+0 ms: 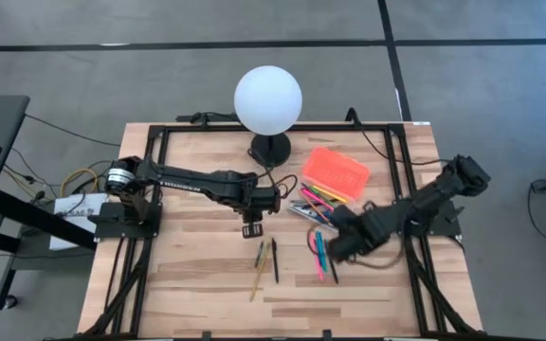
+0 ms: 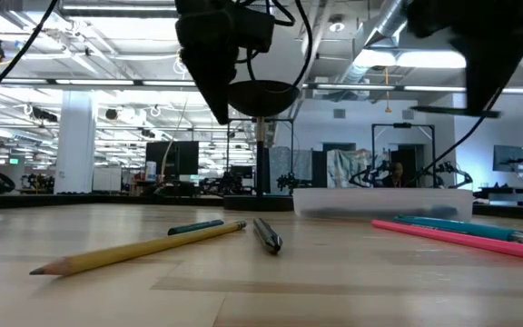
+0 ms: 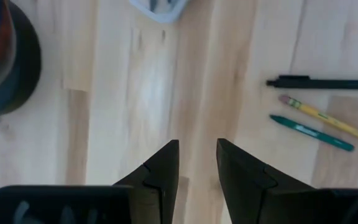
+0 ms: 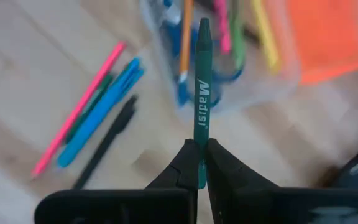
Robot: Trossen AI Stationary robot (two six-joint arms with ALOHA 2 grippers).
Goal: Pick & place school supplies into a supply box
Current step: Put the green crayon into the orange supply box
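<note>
The supply box [image 1: 317,203] lies open at the right of the table's middle, its clear tray holding several pens and its orange lid [image 1: 336,173] behind it. My right gripper [image 4: 199,163] hovers near the tray, shut on a green pen [image 4: 201,87]. A pink pen [image 4: 79,106], a blue pen [image 4: 101,112] and a black pen [image 4: 107,146] lie flat beside the tray. My left gripper [image 3: 197,163] hangs open over bare wood near the lamp. Beside it lie a black pen [image 3: 322,83], a yellow pencil [image 3: 325,118] and another green pen [image 3: 312,132]. My right gripper pinches the green pen's one end [image 4: 200,148] between its two fingers. The fingers point steeply down, and the pen sticks out about level, crosswise to them. The pen is lifted clear, its free end [image 4: 203,26] above the tray of the supply box.
A white globe lamp [image 1: 268,99] on a black base [image 1: 270,148] stands at the far middle, close to my left arm. A black frame [image 1: 159,133] and cables run along the table's edges. Bare wood lies along the near edge [image 1: 273,308].
</note>
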